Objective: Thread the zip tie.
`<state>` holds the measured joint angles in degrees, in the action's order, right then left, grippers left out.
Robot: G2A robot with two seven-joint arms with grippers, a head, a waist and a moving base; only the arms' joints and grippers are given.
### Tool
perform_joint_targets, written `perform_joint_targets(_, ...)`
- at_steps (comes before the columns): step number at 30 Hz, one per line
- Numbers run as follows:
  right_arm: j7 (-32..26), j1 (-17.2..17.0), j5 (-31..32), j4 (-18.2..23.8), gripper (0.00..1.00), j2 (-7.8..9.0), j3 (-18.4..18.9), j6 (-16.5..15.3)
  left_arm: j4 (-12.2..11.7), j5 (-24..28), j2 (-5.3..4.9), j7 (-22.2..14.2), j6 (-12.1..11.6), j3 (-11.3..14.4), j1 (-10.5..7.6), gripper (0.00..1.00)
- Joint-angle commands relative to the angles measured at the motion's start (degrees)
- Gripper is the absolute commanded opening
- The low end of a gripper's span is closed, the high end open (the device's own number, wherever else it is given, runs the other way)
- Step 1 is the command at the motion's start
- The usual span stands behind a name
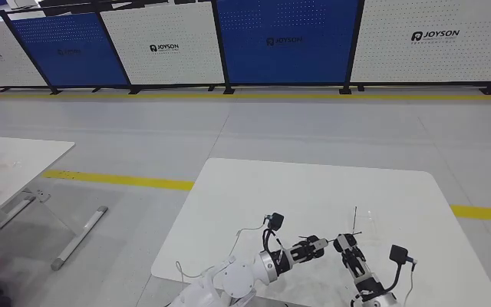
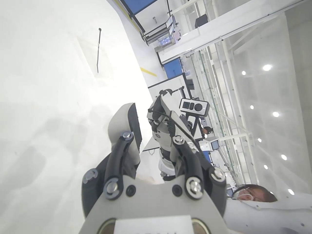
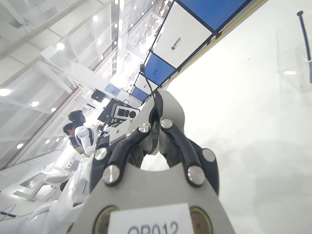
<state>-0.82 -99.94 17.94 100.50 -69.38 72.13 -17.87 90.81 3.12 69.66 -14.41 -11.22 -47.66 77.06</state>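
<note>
The right hand (image 3: 157, 98) has its fingers pressed together on a black zip tie. This held zip tie (image 3: 147, 80) sticks out past the fingertips as a thin, slightly curved strip, its small square head at the free end. How much of the strap runs back between the fingers cannot be told.

The left hand (image 2: 147, 113) is just beside the right hand, the two pointing towards each other over the near part of the white tabletop (image 1: 268, 199). The left hand's fingers (image 2: 132, 122) stand apart with nothing between them, and the black ribbed pad of one faces the gap. Whether the two hands touch cannot be told. In the top view the left hand (image 1: 313, 247) comes in from one side of the right hand (image 1: 341, 244), and both are well above the tabletop.

A second black zip tie stands up from the tabletop, near the right hand and on the side away from the robot. This loose zip tie (image 1: 354, 219) is nearly straight, with its head at the upper end and its tail pointing down. The left wrist view (image 2: 98, 49) and the right wrist view (image 3: 304, 37) both show it apart from either hand. It appears to stand in a faint clear box (image 3: 290, 57) that rests on the tabletop.

Beyond the tabletop from the right hand, a yellow floor line (image 1: 115, 179) crosses the grey floor, and a row of blue and white partition panels (image 1: 288, 38) stands behind it.
</note>
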Motion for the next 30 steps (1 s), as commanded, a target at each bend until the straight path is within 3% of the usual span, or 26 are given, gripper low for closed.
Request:
perform_joint_targets(1, -0.4, 0.0, -0.1, -0.1, 0.00, -0.01, 0.0, -0.3, -0.2, 0.3, 0.06, 0.1, 0.0, 0.0, -0.11, 0.23)
perform_joint_targets(15, -0.4, -0.6, 0.5, 0.3, 0.00, -0.07, 0.5, -1.3, -0.6, 0.7, 0.23, 0.3, -0.2, -0.2, -0.27, 0.09)
perform_joint_targets(17, -0.3, -0.6, 0.4, 0.3, 0.00, -0.10, 0.5, -1.3, -0.6, 0.8, 0.23, 0.3, -0.3, -0.3, -0.19, 0.06)
perform_joint_targets(18, -0.3, -0.6, 0.4, 0.3, 0.00, -0.11, 0.5, -1.3, -0.6, 0.8, 0.23, 0.2, -0.3, -0.3, -0.16, 0.00)
perform_joint_targets(30, -0.8, -0.5, 0.4, 0.2, 0.00, -0.25, 0.5, -1.2, -0.5, 1.0, 0.33, 0.3, -1.0, -0.4, 0.03, 0.00)
